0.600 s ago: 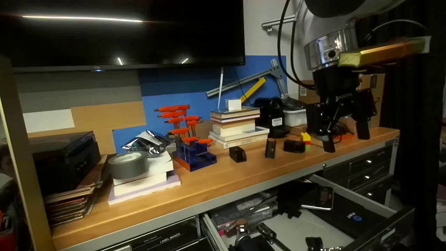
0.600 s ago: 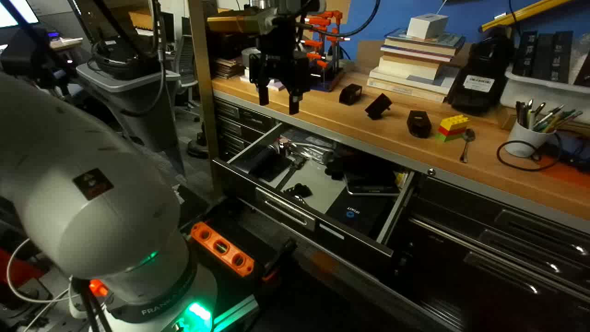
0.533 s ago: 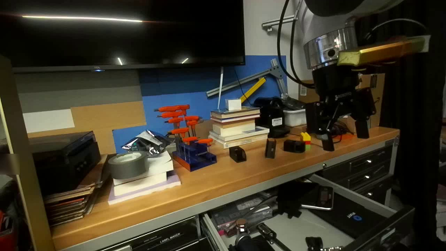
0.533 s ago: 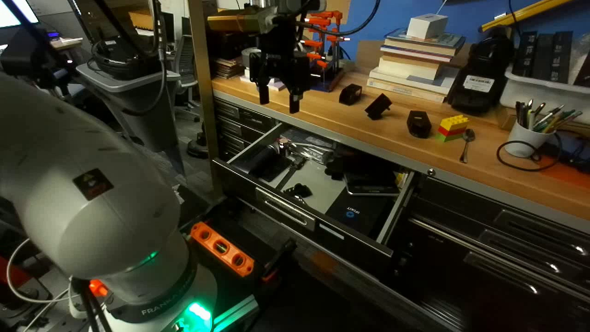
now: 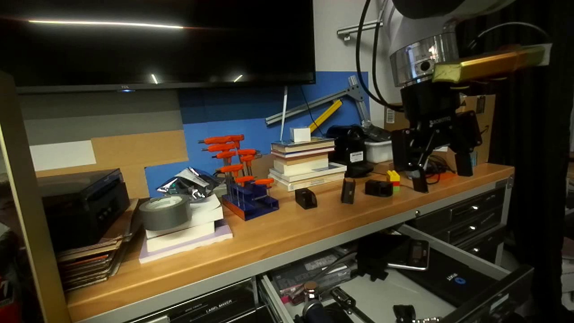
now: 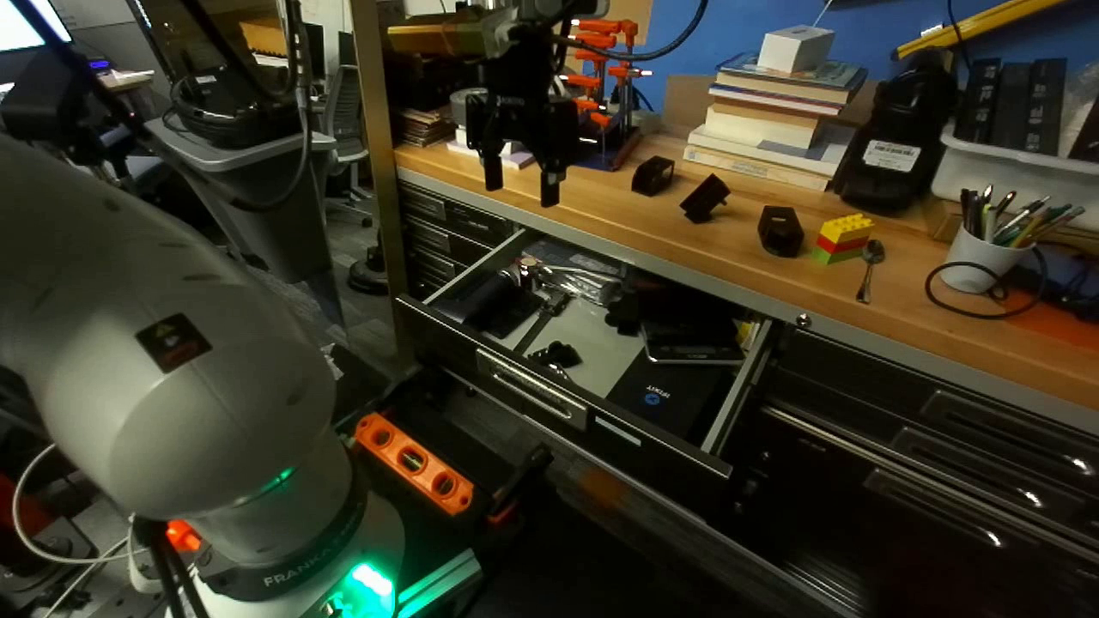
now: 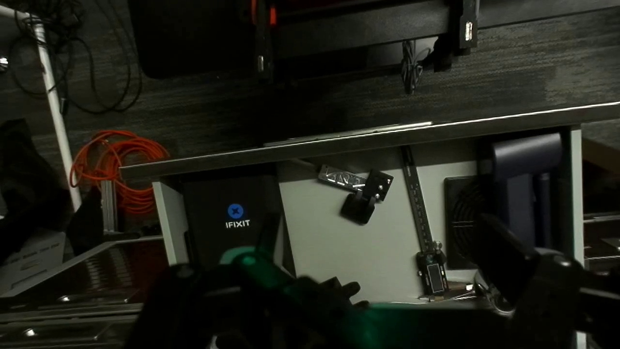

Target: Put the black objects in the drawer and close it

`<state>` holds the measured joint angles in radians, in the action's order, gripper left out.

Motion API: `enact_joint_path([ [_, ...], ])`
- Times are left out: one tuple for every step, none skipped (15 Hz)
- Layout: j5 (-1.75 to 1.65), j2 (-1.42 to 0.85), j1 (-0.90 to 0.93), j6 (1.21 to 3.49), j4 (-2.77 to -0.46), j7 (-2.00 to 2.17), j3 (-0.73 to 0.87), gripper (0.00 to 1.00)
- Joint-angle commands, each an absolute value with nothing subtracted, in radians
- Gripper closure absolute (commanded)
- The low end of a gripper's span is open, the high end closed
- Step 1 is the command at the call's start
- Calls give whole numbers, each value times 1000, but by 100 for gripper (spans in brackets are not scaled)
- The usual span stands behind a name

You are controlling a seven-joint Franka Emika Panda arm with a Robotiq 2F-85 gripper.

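Observation:
Three small black objects sit apart on the wooden bench top; an exterior view shows the nearest to the orange tools [image 6: 654, 175], a tilted-looking middle black object [image 6: 706, 198] and a black object by the toy bricks [image 6: 780, 231]. Below the bench edge the drawer [image 6: 601, 354] is pulled out, with tools inside. My gripper [image 6: 522, 182] hangs in the air away from the black objects, fingers pointing down and spread, nothing between them. The wrist view looks down into the drawer [image 7: 334, 242] past the dark, spread fingers [image 7: 501, 242]; the three bench objects are out of that view.
Calipers [image 7: 421, 218], a hinged black-and-metal piece [image 7: 361, 194] and an IFIXIT box [image 7: 232, 194] lie in the drawer. Toy bricks [image 6: 843, 238], a spoon [image 6: 869, 270], a pen cup [image 6: 983, 257], stacked books [image 6: 768, 129] and orange-handled tools [image 5: 237, 166] stand on the bench.
The gripper has barely moved, staying spread. The black objects and the drawer have not moved.

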<state>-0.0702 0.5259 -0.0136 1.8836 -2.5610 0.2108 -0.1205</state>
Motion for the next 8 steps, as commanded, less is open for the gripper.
enact_joint_path([
  [-57,453,-17,1992,-2535,275,-114,0],
  [-42,426,-21,2046,-2528,309,-113,0],
  [-21,381,-23,2107,-2510,348,-113,0],
  [-1,340,-22,2145,-2488,373,-113,0],
  [10,294,-24,2194,-2463,407,-116,0],
  [25,251,-23,2238,-2437,433,-116,0],
  [32,205,-26,2279,-2408,474,-118,0],
  [31,156,-29,2328,-2377,523,-121,0],
])
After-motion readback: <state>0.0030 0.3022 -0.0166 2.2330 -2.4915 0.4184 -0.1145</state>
